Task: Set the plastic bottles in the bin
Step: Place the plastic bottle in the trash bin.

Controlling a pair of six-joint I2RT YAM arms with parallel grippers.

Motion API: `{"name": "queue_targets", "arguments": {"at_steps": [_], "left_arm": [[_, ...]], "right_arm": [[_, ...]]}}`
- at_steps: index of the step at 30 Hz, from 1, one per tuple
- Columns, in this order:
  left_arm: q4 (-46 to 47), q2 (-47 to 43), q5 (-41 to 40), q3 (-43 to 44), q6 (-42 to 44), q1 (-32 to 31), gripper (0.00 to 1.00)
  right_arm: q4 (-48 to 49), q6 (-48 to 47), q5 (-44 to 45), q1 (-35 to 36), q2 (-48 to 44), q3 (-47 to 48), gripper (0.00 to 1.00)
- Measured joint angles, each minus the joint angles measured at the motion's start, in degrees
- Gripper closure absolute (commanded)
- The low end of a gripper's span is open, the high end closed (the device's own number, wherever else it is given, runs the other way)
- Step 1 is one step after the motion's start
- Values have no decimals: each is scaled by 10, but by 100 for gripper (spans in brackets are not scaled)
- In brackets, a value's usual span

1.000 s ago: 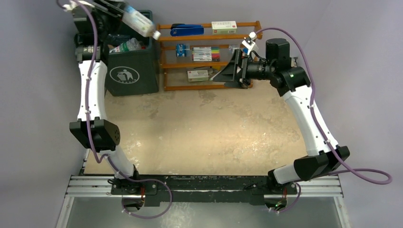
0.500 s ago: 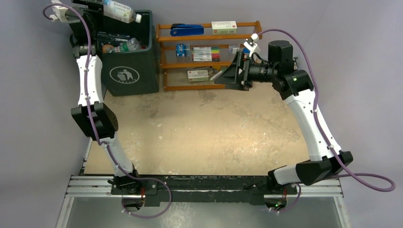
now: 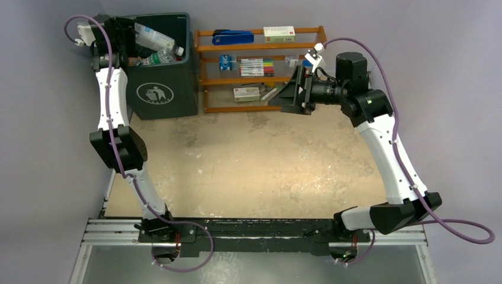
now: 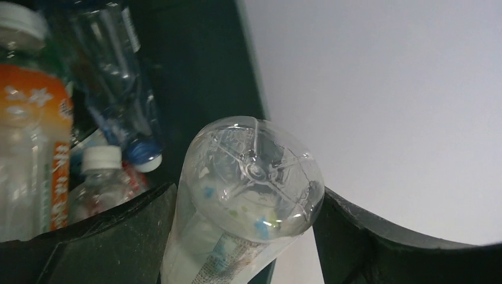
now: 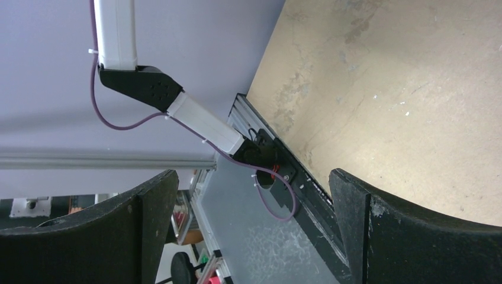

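Left fingers (image 4: pixel 106 236) around clear bottle (image 4: pixel 251 177) over the bin (image 3: pixel 163 94).

We record one legible sign: a white round litter logo (image 3: pixel 155 93), a figure dropping waste into a basket, on the front wall of the dark green bin (image 3: pixel 180 77), with no wording we can read. Among the bottles we note white characters on the orange label of the orange-labelled bottle (image 4: pixel 35 136) and fine print on the label strip of the clear bottle (image 4: pixel 248 189), both too blurred to read. The white box (image 3: pixel 279 33) on the top shelf of the wooden rack (image 3: pixel 203 77) carries red and green printing, too small for us to read.
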Motion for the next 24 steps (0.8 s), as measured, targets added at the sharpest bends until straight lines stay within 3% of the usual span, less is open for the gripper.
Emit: {"name": "queue_targets", "arguments": {"at_steps": [4,8,16,24], "left_arm": [[-79,4,0,38,-4,0,18],[-97,5,15,72,-5,1,17],[-126,11,99,74,10,3,16],[-146,-3,134,37,28,14,14]], "right_arm": [[3,3,0,0,0,-7,0],[5,5,-1,0,0,-15,0],[7,6,-3,0,0,-22,0],[12,5,-12,0,0,-33,0]]}}
